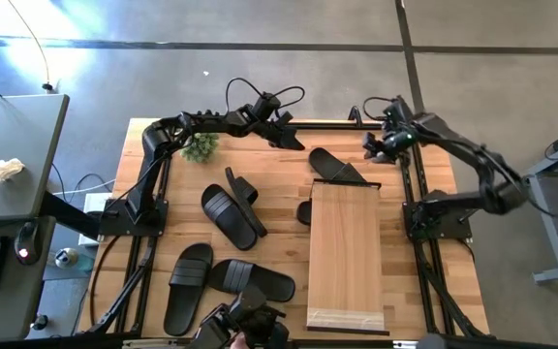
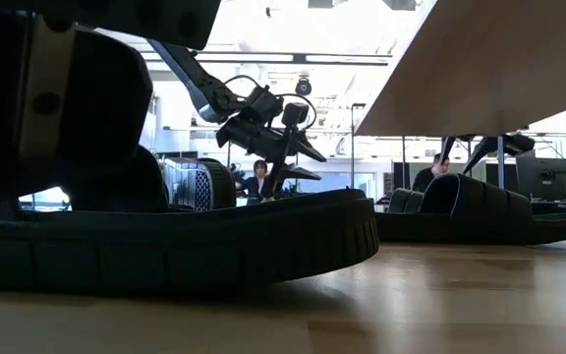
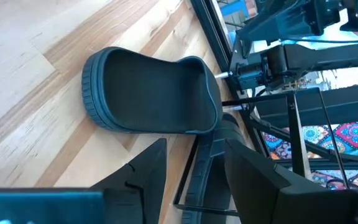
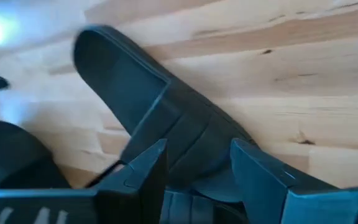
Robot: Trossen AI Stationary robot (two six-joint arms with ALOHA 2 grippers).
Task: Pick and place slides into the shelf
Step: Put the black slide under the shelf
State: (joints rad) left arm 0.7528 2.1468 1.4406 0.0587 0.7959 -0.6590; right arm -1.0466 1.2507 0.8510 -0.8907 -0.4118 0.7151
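At upper centre, the left pincer (image 1: 281, 131) hangs released above a rubber slide (image 1: 334, 166): light, bendy, best pinched at its strap.

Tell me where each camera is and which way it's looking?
High view: above the table, looking straight down on the shelf, the slides and both arms.
Low view: at tabletop height, looking level past a near slide; the left gripper hangs behind it.
Left wrist view: on the left arm, looking past its open fingers at a slide by the table edge.
Right wrist view: on the right arm, open fingers over a slide.
Shared: high and low views both show the shelf.
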